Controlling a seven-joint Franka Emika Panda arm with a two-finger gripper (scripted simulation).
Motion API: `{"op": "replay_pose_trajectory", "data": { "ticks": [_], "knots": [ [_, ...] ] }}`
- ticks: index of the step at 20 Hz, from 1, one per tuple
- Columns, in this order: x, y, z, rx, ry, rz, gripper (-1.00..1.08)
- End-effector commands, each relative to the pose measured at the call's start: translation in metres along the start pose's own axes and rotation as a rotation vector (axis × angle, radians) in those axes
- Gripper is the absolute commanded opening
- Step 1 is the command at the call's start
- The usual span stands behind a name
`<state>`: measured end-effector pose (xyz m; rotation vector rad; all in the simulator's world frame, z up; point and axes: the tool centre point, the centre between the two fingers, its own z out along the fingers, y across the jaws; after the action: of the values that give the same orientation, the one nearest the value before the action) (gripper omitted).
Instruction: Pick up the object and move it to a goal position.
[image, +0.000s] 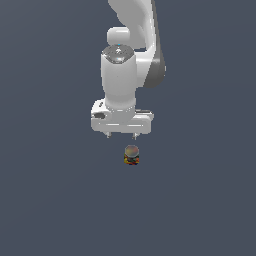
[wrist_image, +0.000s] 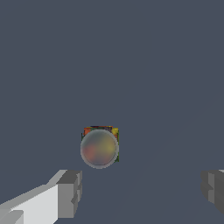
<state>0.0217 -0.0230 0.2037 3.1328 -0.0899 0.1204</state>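
The object (image: 131, 155) is a small jar with a speckled red, yellow and dark body and a grey-tan round lid, standing upright on the dark grey floor. In the wrist view the object (wrist_image: 99, 148) shows lid-on, its coloured body peeking out behind the lid. My white gripper (image: 121, 135) hangs above it, slightly toward the exterior view's left, open and holding nothing. Its two grey fingertips (wrist_image: 70, 193) stand far apart, and the jar lies beyond the gap between them, not inside it.
Only the flat dark grey floor (image: 200, 200) surrounds the jar. The white arm (image: 131, 50) rises from the gripper to the top edge of the exterior view.
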Motion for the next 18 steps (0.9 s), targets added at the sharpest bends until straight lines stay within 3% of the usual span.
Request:
{"op": "replay_pose_trajectory", "data": {
  "ticks": [1, 12, 18],
  "knots": [
    [0.000, 0.000, 0.000, 0.000, 0.000, 0.000, 1.00],
    [0.012, -0.007, -0.016, 0.007, 0.023, -0.034, 1.00],
    [0.010, -0.011, -0.003, 0.006, 0.011, -0.028, 1.00]
  ]
}}
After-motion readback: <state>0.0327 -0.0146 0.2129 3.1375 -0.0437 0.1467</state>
